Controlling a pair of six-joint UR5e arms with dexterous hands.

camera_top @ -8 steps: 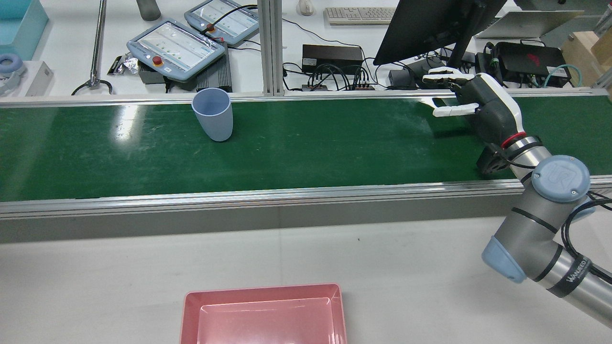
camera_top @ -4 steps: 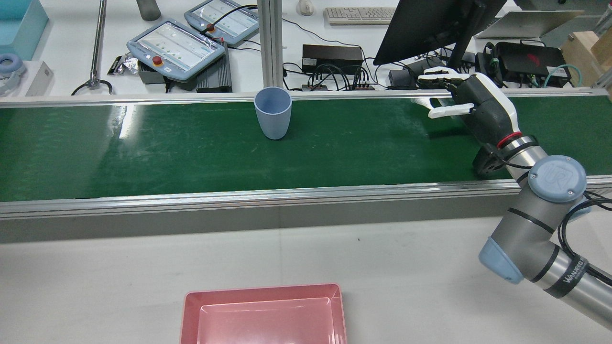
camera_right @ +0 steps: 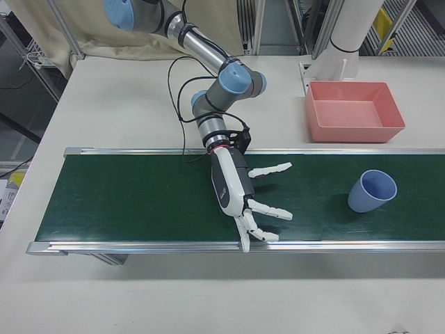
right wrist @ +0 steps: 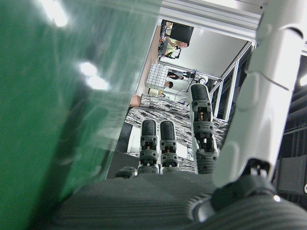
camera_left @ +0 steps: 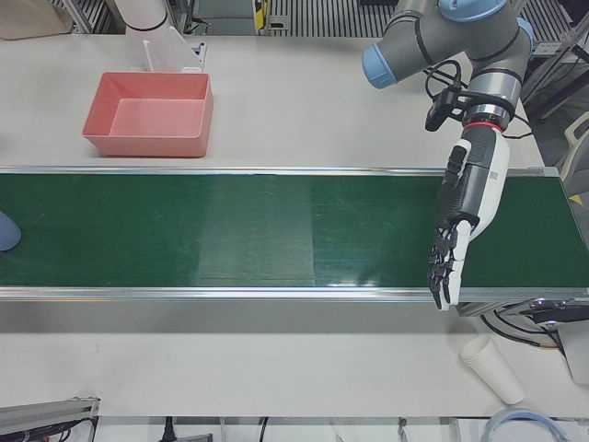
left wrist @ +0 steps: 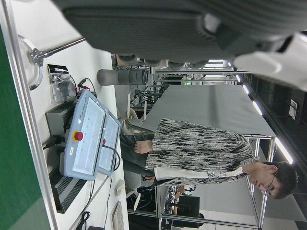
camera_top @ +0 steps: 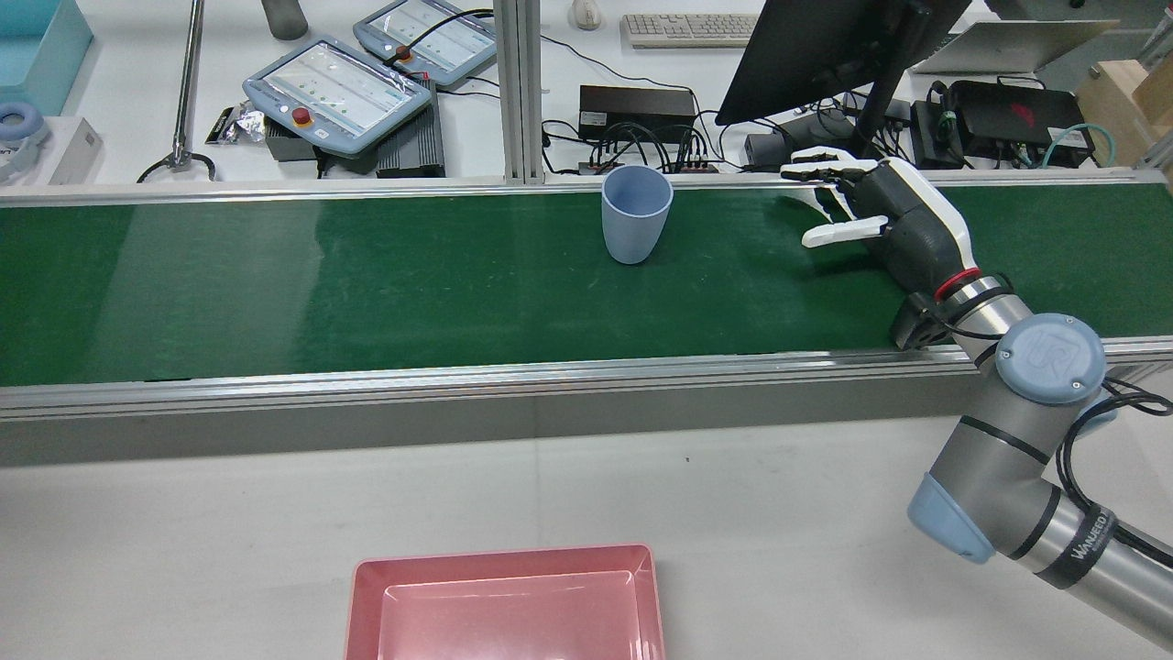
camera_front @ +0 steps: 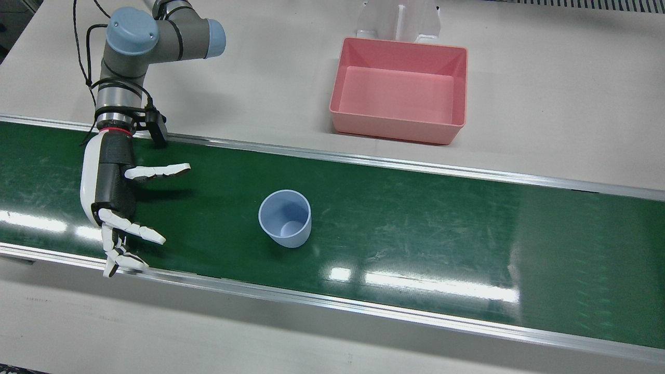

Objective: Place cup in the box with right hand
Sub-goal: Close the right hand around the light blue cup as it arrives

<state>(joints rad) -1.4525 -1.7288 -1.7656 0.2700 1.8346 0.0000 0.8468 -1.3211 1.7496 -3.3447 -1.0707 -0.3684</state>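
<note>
A light blue cup [camera_top: 634,220] stands upright on the green belt [camera_top: 367,275], near its far edge, and also shows in the front view [camera_front: 284,226] and right-front view [camera_right: 370,191]. My right hand [camera_top: 893,220] is open and empty, low over the belt, palm facing the cup, about a hand's length from it [camera_front: 111,192] [camera_right: 236,184]. The pink box [camera_front: 397,127] sits empty on the white table beside the belt [camera_top: 504,559]. My left hand [camera_left: 465,207] hangs open over the belt's other end, far from the cup.
Aluminium rails [camera_top: 458,376] edge the belt on both sides. Two teach pendants [camera_top: 339,92], a monitor [camera_top: 825,46] and cables lie beyond the far rail. A white paper cup [camera_left: 492,368] lies on the table near the left arm.
The cup has travelled along the belt toward my right hand. The right hand has shifted slightly toward the cup and lower, still open.
</note>
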